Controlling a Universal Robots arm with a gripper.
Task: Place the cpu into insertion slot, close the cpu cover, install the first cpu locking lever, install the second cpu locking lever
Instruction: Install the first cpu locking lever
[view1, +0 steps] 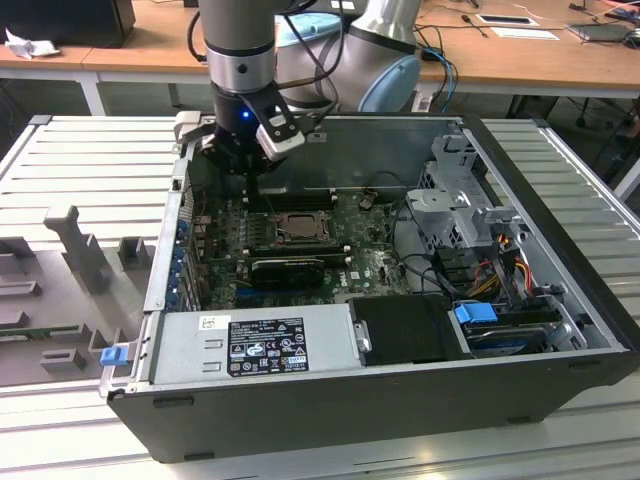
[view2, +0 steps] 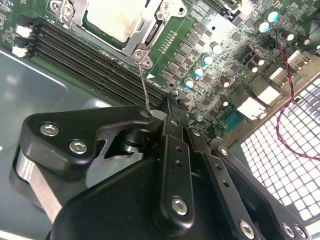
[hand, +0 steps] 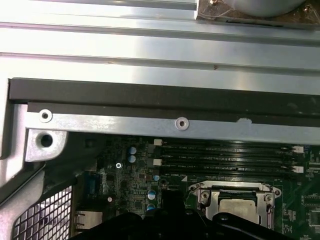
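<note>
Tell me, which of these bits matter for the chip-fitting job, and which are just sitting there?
In the job: gripper, cpu, cpu cover, locking lever.
Just there: power supply box, memory slots, drive cage, cables.

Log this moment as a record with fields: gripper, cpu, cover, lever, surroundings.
gripper: the gripper is low over the motherboard, its tip at the free end of the lever; grip unclear
cpu: the cpu sits in the insertion slot
cover: the cpu cover lies closed around the cpu, whose pale top shows through its window
lever: the thin locking lever runs from a socket corner to the gripper
surroundings: open computer case with a grey power supply inside
</note>
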